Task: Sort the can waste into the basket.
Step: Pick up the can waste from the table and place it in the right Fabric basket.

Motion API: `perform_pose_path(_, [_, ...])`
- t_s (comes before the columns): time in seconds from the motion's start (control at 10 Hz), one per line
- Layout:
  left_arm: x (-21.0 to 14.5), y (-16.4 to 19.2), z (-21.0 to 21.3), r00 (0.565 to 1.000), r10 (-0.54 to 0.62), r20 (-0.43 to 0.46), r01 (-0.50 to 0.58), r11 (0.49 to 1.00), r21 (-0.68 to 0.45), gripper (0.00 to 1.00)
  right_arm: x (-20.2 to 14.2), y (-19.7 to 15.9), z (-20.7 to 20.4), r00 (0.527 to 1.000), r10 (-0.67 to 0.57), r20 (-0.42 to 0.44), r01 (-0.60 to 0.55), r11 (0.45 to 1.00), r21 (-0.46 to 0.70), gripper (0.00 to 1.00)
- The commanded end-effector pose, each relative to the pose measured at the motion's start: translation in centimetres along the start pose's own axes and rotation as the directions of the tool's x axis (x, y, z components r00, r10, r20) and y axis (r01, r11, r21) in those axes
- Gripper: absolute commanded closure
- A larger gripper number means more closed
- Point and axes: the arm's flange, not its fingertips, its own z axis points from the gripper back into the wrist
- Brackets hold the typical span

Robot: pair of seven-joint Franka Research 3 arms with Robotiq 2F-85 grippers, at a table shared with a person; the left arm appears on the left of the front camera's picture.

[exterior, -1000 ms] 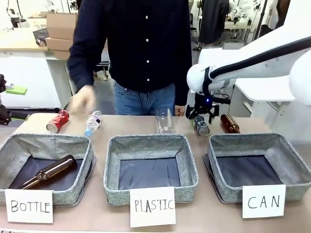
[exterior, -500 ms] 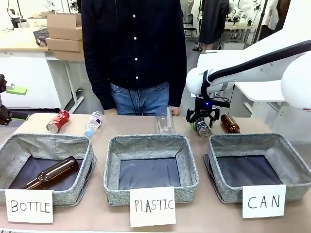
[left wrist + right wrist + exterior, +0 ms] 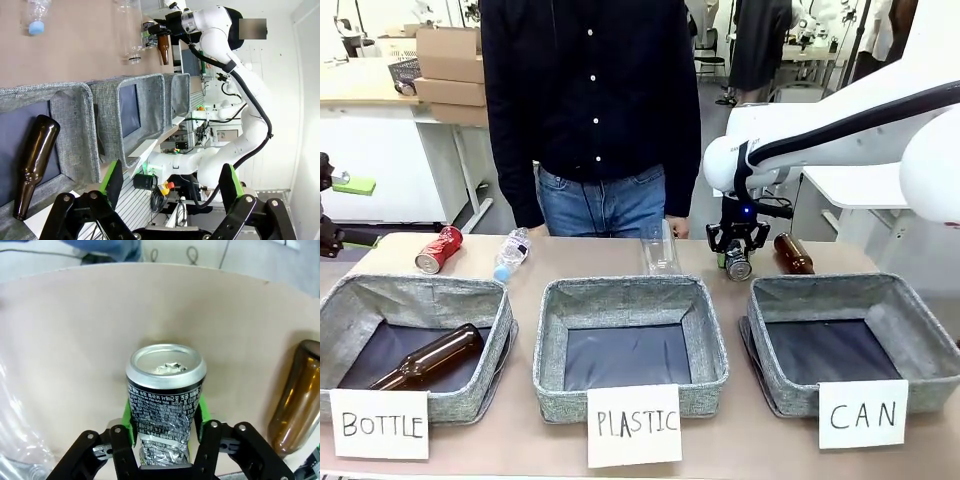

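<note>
We saw the right gripper (image 3: 164,417), spread a second before, clamped on the black can (image 3: 165,375) | can sat inside its grip, mid-frame.

On your table (image 3: 590,255), the BOTTLE basket (image 3: 380,292), PLASTIC basket (image 3: 630,292) and CAN basket (image 3: 820,290) line the near edge. Along the far edge you have a red can (image 3: 438,250), a blue-capped bottle (image 3: 511,253), a clear bottle (image 3: 660,252) and a brown bottle (image 3: 793,254).

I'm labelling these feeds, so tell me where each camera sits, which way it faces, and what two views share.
Front: fixed between the arms, facing across the table at the person; right arm enters from picture right.
Left wrist: at the left wrist, rolled sideways, looking along the baskets; open left gripper at the bottom edge.
Right wrist: at the right wrist, looking down at the table; right gripper shut on the black can.
Shared: front and right wrist both show the black can beside a brown bottle.
</note>
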Motion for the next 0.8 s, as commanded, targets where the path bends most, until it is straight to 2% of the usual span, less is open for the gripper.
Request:
perform_pose_path(0.0, [0.1,-0.2,-0.1,1.0,-0.022,0.009,0.022,0.999,-0.024,0.0,-0.1,-0.4,0.4,1.0,-0.004,0.015,0.004,1.0,0.019,1.0])
perform_pose_path(0.5, [0.1,-0.2,-0.1,1.0,-0.022,0.009,0.022,0.999,-0.024,0.0,-0.5,-0.6,1.2,1.0,0.018,0.01,-0.018,0.999,0.047,1.0])
perform_pose_path(0.7, [0.1,-0.2,-0.1,1.0,-0.022,0.009,0.022,0.999,-0.024,0.0,-4.5,-2.4,6.2,0.994,0.094,0.049,-0.099,0.989,0.108,1.0])
